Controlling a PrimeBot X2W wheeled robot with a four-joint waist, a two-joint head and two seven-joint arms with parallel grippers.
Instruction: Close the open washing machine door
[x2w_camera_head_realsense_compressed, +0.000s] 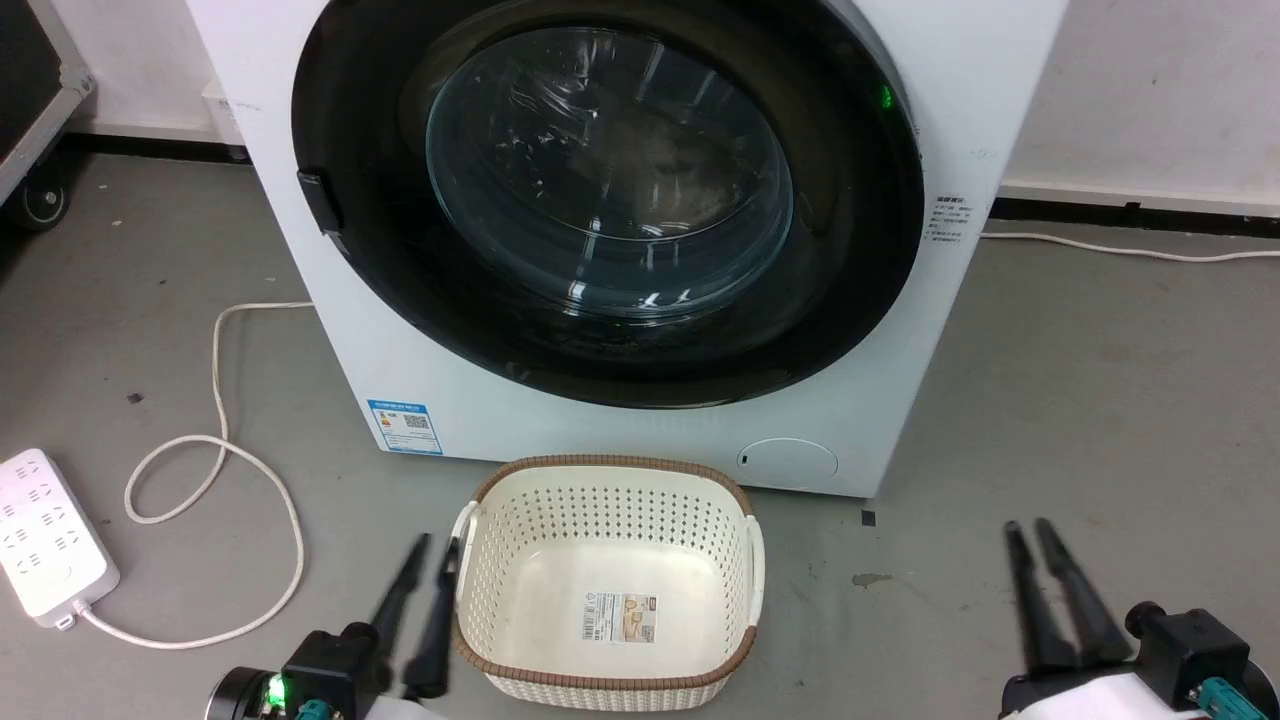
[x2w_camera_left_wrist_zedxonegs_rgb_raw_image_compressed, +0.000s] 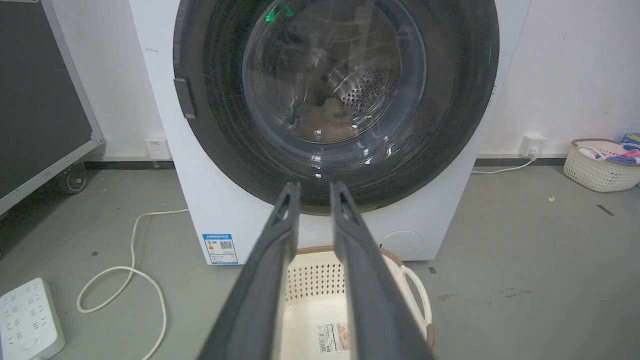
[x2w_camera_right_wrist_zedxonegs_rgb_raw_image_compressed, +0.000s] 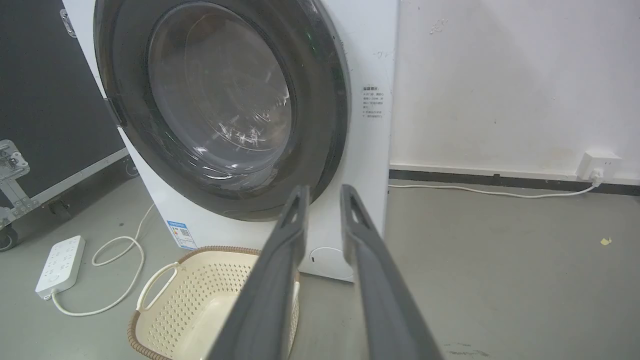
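Both pairs are seen partly open with nothing held: left fingers (x2w_camera_head_realsense_compressed: 443, 580), right fingers (x2w_camera_head_realsense_compressed: 1022, 570). The washing machine door (x2w_camera_head_realsense_compressed: 610, 200) is ahead of the tips, between the two pairs, and appears to lie flush on the washing machine (x2w_camera_head_realsense_compressed: 600, 430); latching cannot be confirmed. It is judged heavy, stiff and glossy-slick, with fragile glass. A flat push on the black rim is advised.

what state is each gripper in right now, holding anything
left gripper: open, jaws apart, holding nothing.
right gripper: open, jaws apart, holding nothing.
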